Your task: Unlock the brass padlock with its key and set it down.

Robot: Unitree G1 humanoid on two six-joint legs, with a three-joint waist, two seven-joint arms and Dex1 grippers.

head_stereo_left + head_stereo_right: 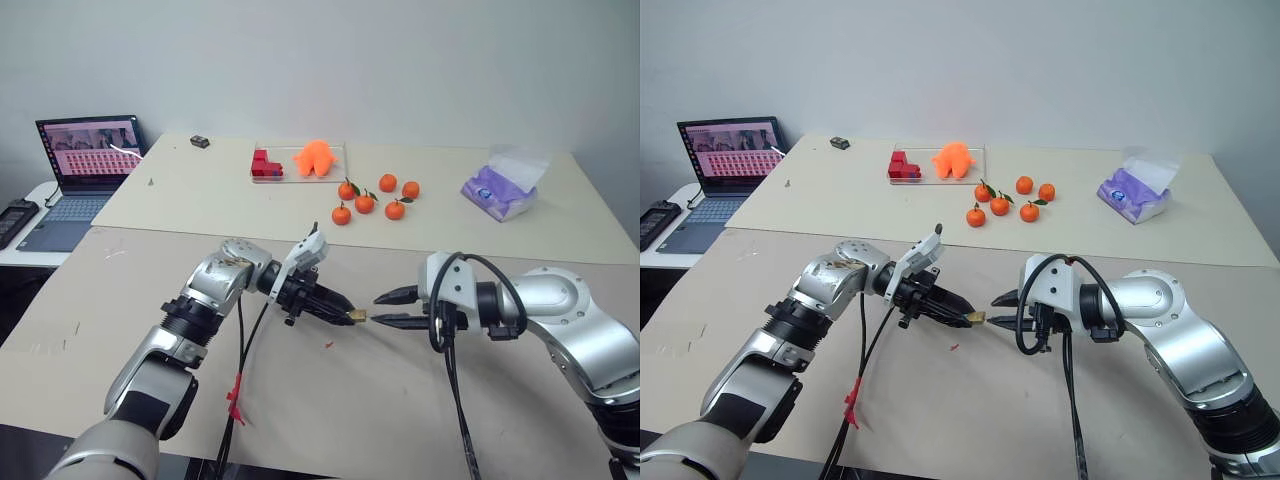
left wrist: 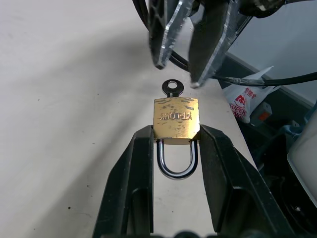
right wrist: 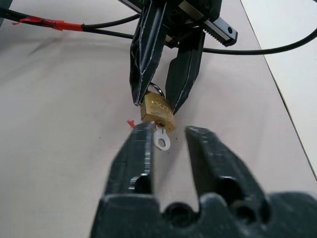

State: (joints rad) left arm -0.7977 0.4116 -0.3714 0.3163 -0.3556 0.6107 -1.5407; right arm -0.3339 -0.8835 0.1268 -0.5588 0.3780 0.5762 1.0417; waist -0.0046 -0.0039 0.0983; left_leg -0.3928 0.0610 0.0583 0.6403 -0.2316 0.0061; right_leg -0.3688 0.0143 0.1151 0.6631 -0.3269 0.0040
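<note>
- One brass padlock is pinched by its flat sides between the left gripper's two black fingers, held in the air above the table, between the two arms.
- Its silver shackle points back into that gripper and looks seated in the body, so I judge it locked.
- Standing out of the keyway on the far face is the key, its round bow towards the right gripper.
- That right gripper's fingers stand apart, one on each side of the bow; from the wrist view one finger seems to brush it, but I cannot be sure it touches.
- Handling, as a judgement: the lock is small, stiff and dense for its size, with smooth metal faces that could slip or twist under torque, so the side pinch needs to stay firm.
- The key's bow is thin and flat: best taken across its flat faces, then turned about its own axis.
- Farther off lie tangerines, a tissue pack, a tray with red blocks and an orange toy, and a laptop.
</note>
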